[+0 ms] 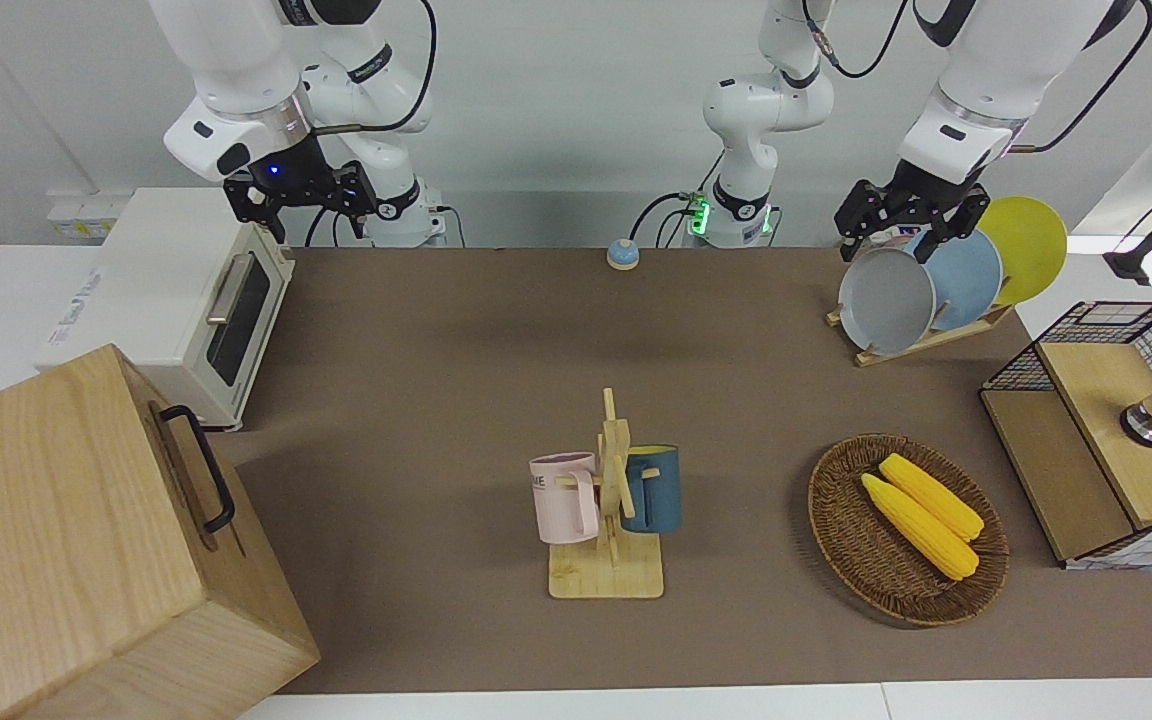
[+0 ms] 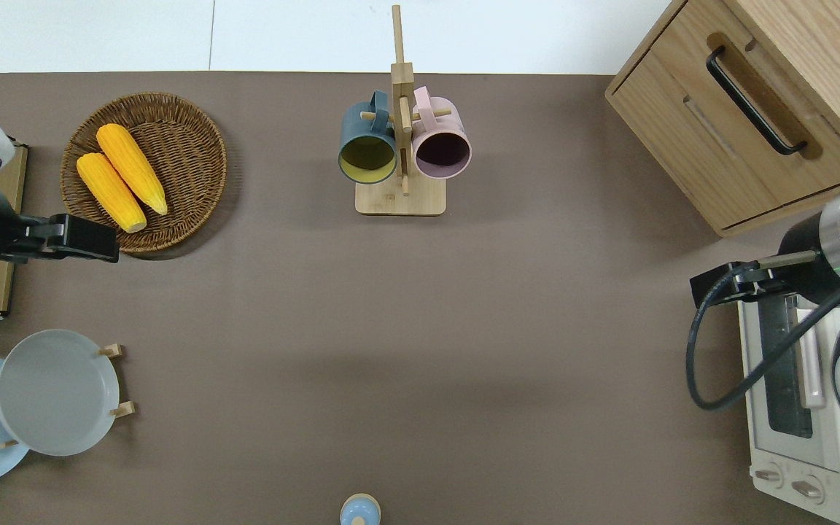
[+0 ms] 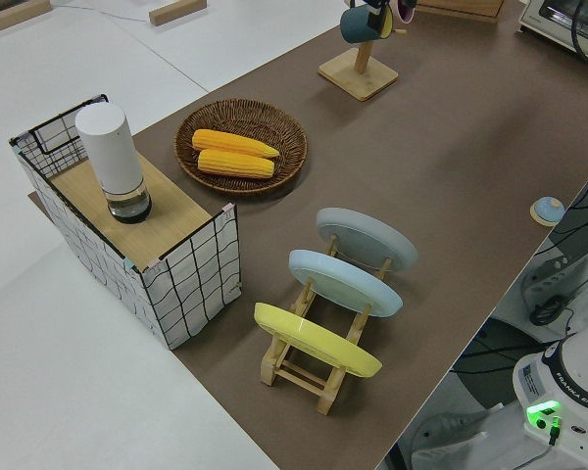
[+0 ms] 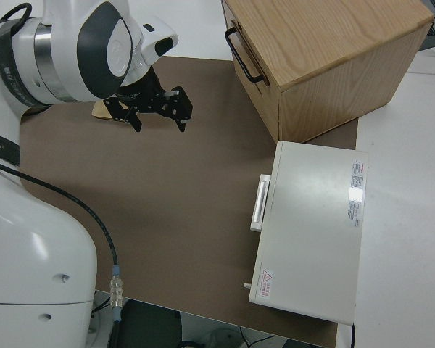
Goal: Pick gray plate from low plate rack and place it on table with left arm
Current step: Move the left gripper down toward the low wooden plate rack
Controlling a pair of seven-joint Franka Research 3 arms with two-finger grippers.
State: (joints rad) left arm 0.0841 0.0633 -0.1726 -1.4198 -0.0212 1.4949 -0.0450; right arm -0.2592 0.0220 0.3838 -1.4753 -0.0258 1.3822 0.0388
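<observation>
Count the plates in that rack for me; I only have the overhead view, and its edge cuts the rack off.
Observer: Three. The gray plate, a light blue plate, then a yellow plate, which your view misses.
Operator: Say how the gray one sits.
Observer: It leans on its edge against the pegs of the low plate rack, in the end slot toward the right arm's end of the table.
Operator: Report the left gripper's grip.
Observer: The left gripper looks open and holds nothing.
</observation>
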